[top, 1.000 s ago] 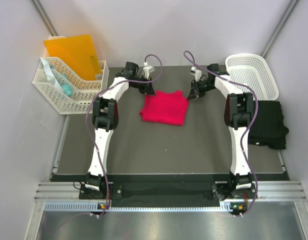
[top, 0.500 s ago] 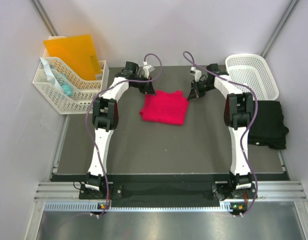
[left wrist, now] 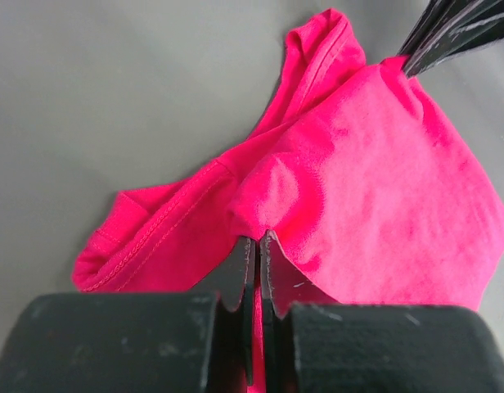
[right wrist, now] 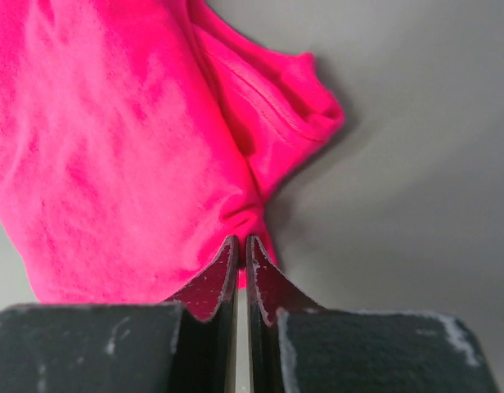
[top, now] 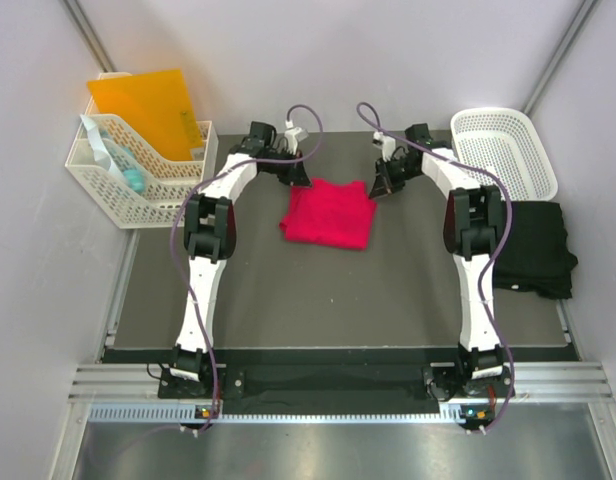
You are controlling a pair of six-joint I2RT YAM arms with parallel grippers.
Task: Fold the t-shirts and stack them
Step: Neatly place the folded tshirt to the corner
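A pinkish-red t-shirt (top: 330,214) lies folded into a rough square at the far middle of the dark mat. My left gripper (top: 300,183) is at its far left corner, shut on a pinch of the red cloth (left wrist: 268,192). My right gripper (top: 375,190) is at the far right corner, shut on the red cloth (right wrist: 137,155) there. In the left wrist view the right gripper's dark fingers (left wrist: 448,33) show at the top right. A black t-shirt (top: 536,250) lies folded at the right edge of the table, away from both grippers.
A white lattice basket (top: 508,150) stands at the back right, just beyond the black shirt. At the back left a white lattice organiser (top: 138,175) holds an orange folder (top: 148,110) and teal items. Walls close in on both sides.
The right gripper has closed on the shirt's far right corner and its wrist has lifted slightly toward the back. The left arm and the shirt have barely moved.
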